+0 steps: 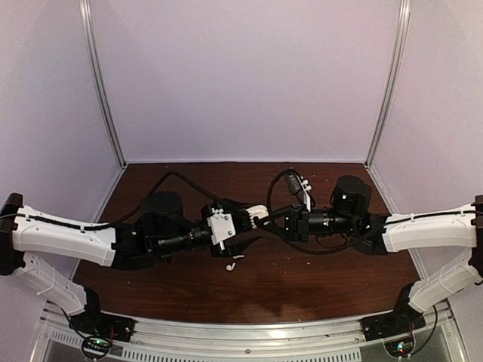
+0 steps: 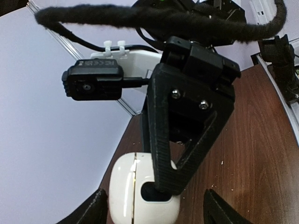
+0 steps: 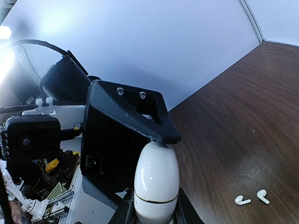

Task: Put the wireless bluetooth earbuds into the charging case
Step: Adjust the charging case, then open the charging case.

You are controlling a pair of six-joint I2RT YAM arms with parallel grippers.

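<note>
The white charging case [image 3: 156,184] is held off the table, with my right gripper [image 3: 156,211] shut on its lower end. Its lid seam looks closed. In the left wrist view the case [image 2: 126,191] sits between my left gripper's [image 2: 154,207] spread fingers; the left gripper is open, and the right gripper's black finger [image 2: 163,140] crosses the case. From above, both grippers meet at the case [image 1: 258,214] over mid-table. Two white earbuds [image 3: 242,200] [image 3: 262,196] lie on the table below, visible from above [image 1: 230,265]. No black earbuds are in view.
The brown wooden table [image 1: 302,279] is walled by pale panels at the back and sides. Black cables [image 1: 181,181] loop over both wrists. A metal rail [image 1: 241,332] runs along the near edge between the arm bases.
</note>
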